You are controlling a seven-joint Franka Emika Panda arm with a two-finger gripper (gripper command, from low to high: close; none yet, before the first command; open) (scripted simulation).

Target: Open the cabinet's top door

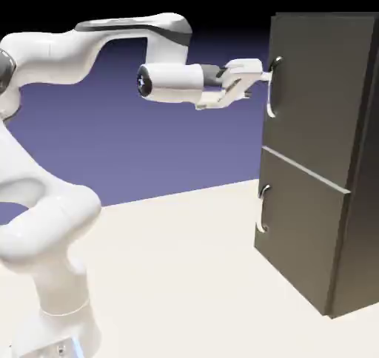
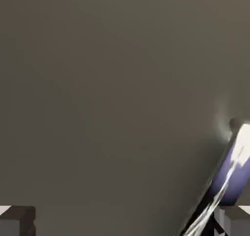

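Exterior view: your white, jointed robot arm [image 1: 89, 46] reaches level toward the tall, dark grey-brown, box-shaped cabinet [image 1: 355, 201], which stands on the pale table surface [image 1: 185, 275] at the right of the picture. The cabinet's front carries two stacked panels; the taller, flat, dark grey top door [image 1: 314, 90] sits flush with the cabinet front, closed. Your white two-finger gripper [image 1: 259, 81] is at the upper part of the curved silver bar handle [image 1: 272, 90] near that door's edge; from this side you cannot tell whether a finger touches the bar. The shorter lower door [image 1: 303, 231] has its own similar silver handle [image 1: 262, 208], well below the gripper. Hand view: the door's flat grey panel [image 2: 107, 93] fills nearly the whole picture. The silver bar [image 2: 234, 171] runs aslant at the lower right, just beside one grey fingertip [image 2: 234, 220]; the other fingertip [image 2: 17, 218] lies far across the bottom edge. Your jaws stand spread wide, with nothing clamped between them.
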